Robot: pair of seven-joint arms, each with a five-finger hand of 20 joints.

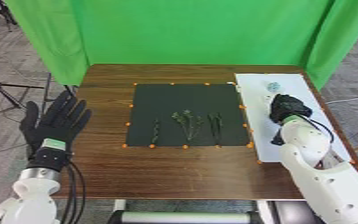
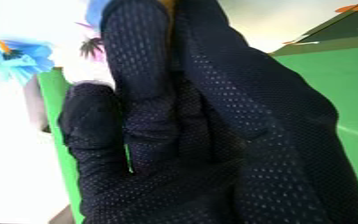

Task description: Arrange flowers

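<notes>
On the right-side white board (image 1: 294,82), the blue flower (image 1: 274,87) looks light, fragile: pinch below the bloom. Left hand (image 1: 51,129) partly open; right hand (image 1: 288,107), cannot tell.

Live from my seat: the right hand (image 1: 289,107) blocks part of the white board (image 1: 268,146) on the scene's right, and I can't see what's beneath. In the wrist view, the glove half-hides a blurry pink flower (image 2: 95,51), the edge crops a blue flower (image 2: 24,62). On the dark mat (image 1: 156,106), the green sprigs (image 1: 189,123) are too tiny to identify.
</notes>
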